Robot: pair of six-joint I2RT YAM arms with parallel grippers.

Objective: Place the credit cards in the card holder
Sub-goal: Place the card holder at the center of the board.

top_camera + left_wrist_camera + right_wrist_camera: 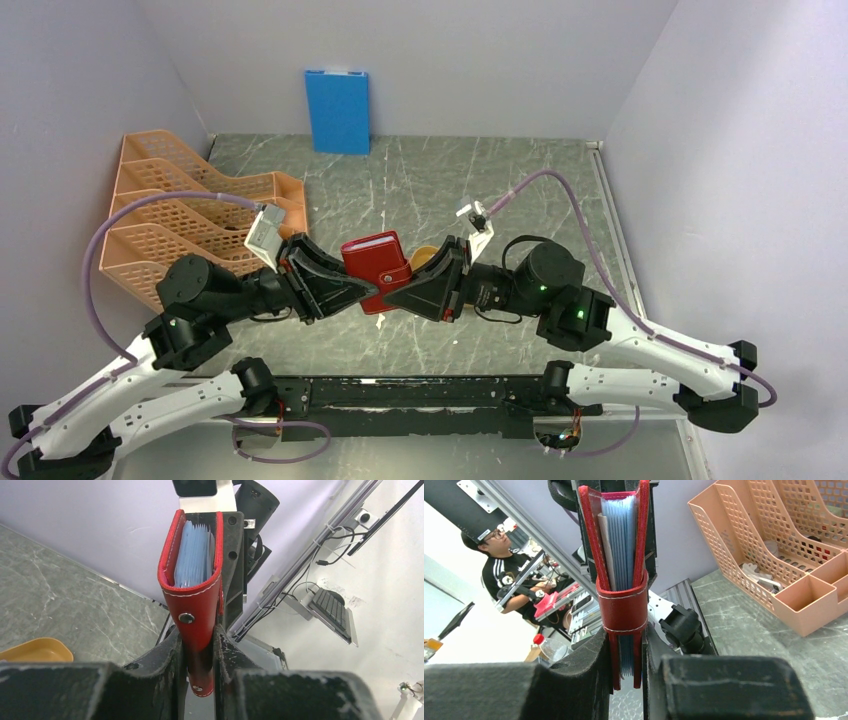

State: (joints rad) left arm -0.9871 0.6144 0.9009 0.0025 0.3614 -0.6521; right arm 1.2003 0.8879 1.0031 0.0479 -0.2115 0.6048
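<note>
1. A dark-red leather-like folding wallet [377,270] is held at the middle of the scene, over a grey marbled worktop [450,180]. It is pinched from both sides by two black robot arms.
2. The left arm's fingers [325,285] reach in from the left and the right arm's fingers [430,285] from the right. Their tips meet at the wallet's near edge.
3. In the left wrist view, the left arm's fingers [160,662] are nearly closed, clamped on the wallet's [192,610] narrow spine. A metal stud sits just above the fingertips.
4. A stack of pale blue thin cards [192,560] stands between the wallet's two red covers.
5. In the right wrist view, the right arm's fingers [584,660] are also nearly closed, gripping the wallet [624,610] from the opposite end, just below the red strap that wraps around it.
6. The cards [621,540] show edge-on inside the covers.
7. A yellow-orange oval tray [425,255] lies on the worktop just behind the right arm's fingers.
8. An orange mesh file rack [190,215] stands at the left.
9. A blue upright board [338,110] leans against the back wall.
</note>
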